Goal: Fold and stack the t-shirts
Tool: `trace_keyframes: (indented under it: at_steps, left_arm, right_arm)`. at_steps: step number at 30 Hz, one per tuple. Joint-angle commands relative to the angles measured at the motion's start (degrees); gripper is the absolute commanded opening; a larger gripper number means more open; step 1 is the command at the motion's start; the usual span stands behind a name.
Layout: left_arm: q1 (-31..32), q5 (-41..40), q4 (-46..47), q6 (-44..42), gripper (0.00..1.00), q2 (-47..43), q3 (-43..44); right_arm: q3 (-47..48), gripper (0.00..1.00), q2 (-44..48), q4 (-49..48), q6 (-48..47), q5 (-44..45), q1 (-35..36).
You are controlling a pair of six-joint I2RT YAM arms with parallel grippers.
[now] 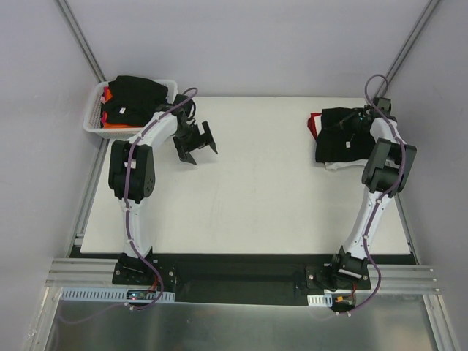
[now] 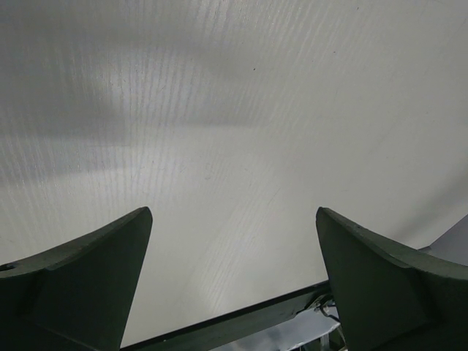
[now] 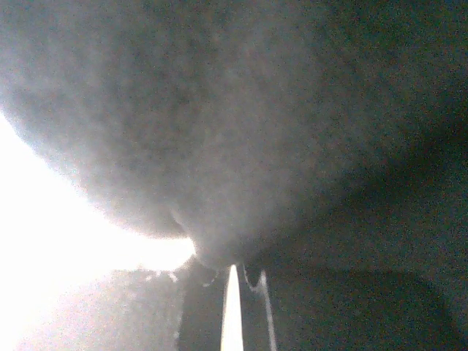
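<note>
Right gripper (image 1: pixel 357 119), jaws pressed together and seemingly nosed into the black t-shirt (image 1: pixel 338 139) atop the far-right stack, should drag the stack a little to the right, then let go; left gripper (image 1: pixel 197 146), jaws spread, hovers over the table (image 1: pixel 256 197) near the far-left basket (image 1: pixel 93 124).

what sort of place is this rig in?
Probably a lab test cell, not a home: a white table boxed in by plain grey panels, aluminium rails at the near edge, and a basket of t-shirts.
</note>
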State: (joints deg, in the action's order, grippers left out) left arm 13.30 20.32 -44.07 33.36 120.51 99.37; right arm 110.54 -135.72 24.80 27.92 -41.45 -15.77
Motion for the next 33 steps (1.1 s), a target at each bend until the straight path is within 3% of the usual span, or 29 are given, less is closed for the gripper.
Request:
trace_keyframes:
  at_steps: [1,7,25,28,32,33]
  left_arm:
    - [-0.12,-1.07,-2.07,-2.07,0.95,-3.26,-0.41]
    - [-0.12,-0.46,-2.24,-2.25,0.95,-2.65,0.38]
    - [-0.03,0.78,-2.16,-1.72,0.95,-1.68,0.3]
    - [0.15,0.34,-2.24,-1.72,0.95,-2.03,0.47]
    - [0.06,-3.52,-2.24,-2.07,0.96,-3.61,0.38]
    - [0.15,-4.49,-2.24,-2.25,0.99,-4.4,0.56]
  right_arm:
    - [0.28,0.01,-2.62,-1.15,2.22,7.18,-3.21]
    - [0.74,0.01,-3.32,-1.24,-0.23,2.09,-2.95]
    - [-2.52,0.06,-0.07,-0.45,-3.49,-2.14,-2.86]
    - [-2.79,0.18,0.45,-1.06,-3.4,-3.72,-2.78]
    - [-4.72,0.5,3.09,-8.25,-1.13,-8.98,-2.95]
    - [-5.07,0.53,3.44,-12.28,1.49,-11.96,-3.04]
